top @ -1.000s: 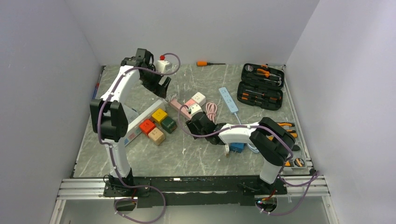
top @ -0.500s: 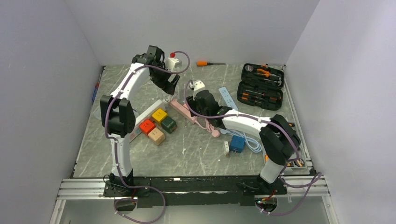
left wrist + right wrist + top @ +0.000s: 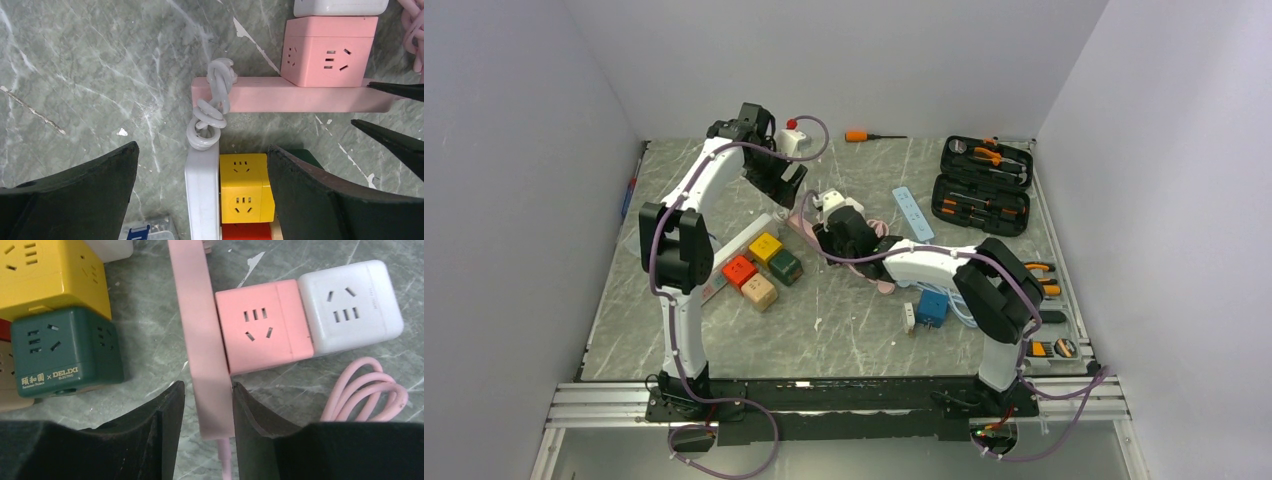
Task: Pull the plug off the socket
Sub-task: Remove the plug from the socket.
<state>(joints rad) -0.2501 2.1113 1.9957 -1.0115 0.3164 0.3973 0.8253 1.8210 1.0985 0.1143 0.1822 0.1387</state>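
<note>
The pink power strip (image 3: pixel 197 315) lies on the marble table. A pink cube plug (image 3: pixel 260 330) sits in its side, with a white cube (image 3: pixel 350 305) joined to the plug's far end. My right gripper (image 3: pixel 207 387) straddles the cable end of the strip. Its right finger is against the strip and a thin gap shows at the left finger, and it is part shut. In the left wrist view the same strip (image 3: pixel 280 95) and pink cube (image 3: pixel 325 57) lie beyond my left gripper (image 3: pixel 202 150). That gripper hangs wide open over a white strip (image 3: pixel 202 195), holding nothing.
Yellow (image 3: pixel 50 275) and green (image 3: pixel 65 350) cubes sit left of the pink strip, and a coiled pink cable (image 3: pixel 370 395) lies right. An open tool case (image 3: pixel 981 185), a screwdriver (image 3: pixel 864 136), a pale blue strip (image 3: pixel 912 212) and a blue cube (image 3: pixel 931 307) are further off.
My right arm swung from the table's middle toward the back, then settled left over the pink strip with its jaws narrowing. My left arm shifted right early on, then held still.
</note>
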